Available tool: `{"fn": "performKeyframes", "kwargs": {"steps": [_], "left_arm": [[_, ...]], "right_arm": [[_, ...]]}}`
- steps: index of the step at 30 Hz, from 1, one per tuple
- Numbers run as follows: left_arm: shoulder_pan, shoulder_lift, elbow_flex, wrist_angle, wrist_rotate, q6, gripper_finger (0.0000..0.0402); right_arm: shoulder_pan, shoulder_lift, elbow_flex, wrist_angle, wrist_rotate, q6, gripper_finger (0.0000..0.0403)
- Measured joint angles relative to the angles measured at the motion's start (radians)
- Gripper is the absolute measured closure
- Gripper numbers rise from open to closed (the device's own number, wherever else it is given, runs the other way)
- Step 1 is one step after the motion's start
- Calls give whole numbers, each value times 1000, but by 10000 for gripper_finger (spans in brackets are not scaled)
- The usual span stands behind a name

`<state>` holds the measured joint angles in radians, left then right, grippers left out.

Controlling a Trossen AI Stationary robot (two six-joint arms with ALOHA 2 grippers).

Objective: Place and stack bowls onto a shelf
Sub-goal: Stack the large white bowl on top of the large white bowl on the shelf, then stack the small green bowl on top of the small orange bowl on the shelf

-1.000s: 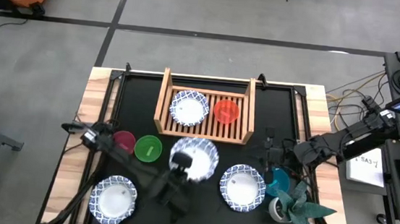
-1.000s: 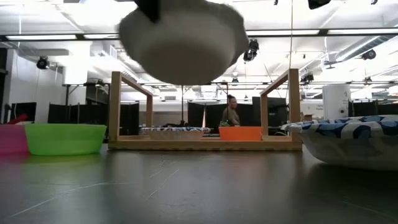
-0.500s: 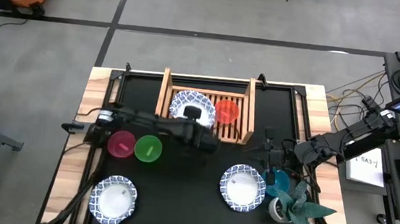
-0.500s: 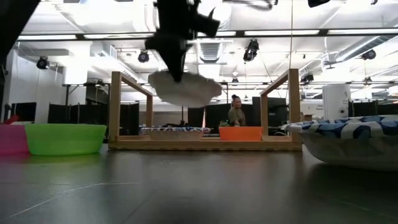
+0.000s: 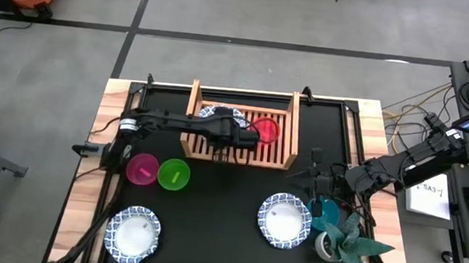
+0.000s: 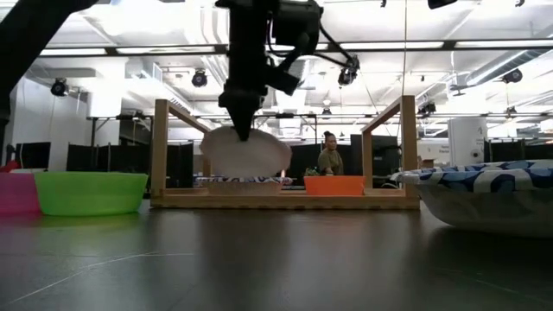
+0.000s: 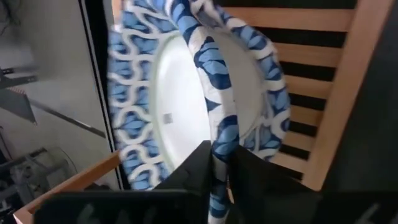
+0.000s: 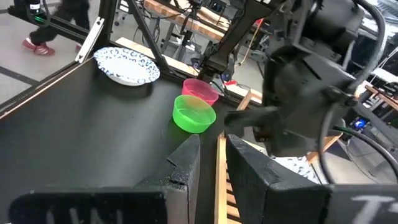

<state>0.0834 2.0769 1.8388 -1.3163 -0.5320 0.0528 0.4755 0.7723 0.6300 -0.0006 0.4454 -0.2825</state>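
Red bowl sits beside held patterned bowl on shelf.

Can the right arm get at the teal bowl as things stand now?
Probably yes. The right gripper hangs just beside the teal bowl, with bare table between them. The potted plant crowds the bowl's near side, not the gripper's.
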Motion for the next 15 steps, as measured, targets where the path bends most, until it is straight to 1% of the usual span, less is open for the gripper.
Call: {"fn": "performKeyframes", "kwargs": {"steps": [7, 12, 15], "left_arm": [[38, 0, -24, 12, 8, 8, 303], [41, 0, -20, 7, 92, 14, 243], [37, 0, -10, -29, 113, 18, 213]], "right_arm": [[0, 0, 0, -1, 0, 21, 335], [0, 1, 0, -2, 0, 30, 335], [0, 1, 0, -2, 0, 37, 335]]}}
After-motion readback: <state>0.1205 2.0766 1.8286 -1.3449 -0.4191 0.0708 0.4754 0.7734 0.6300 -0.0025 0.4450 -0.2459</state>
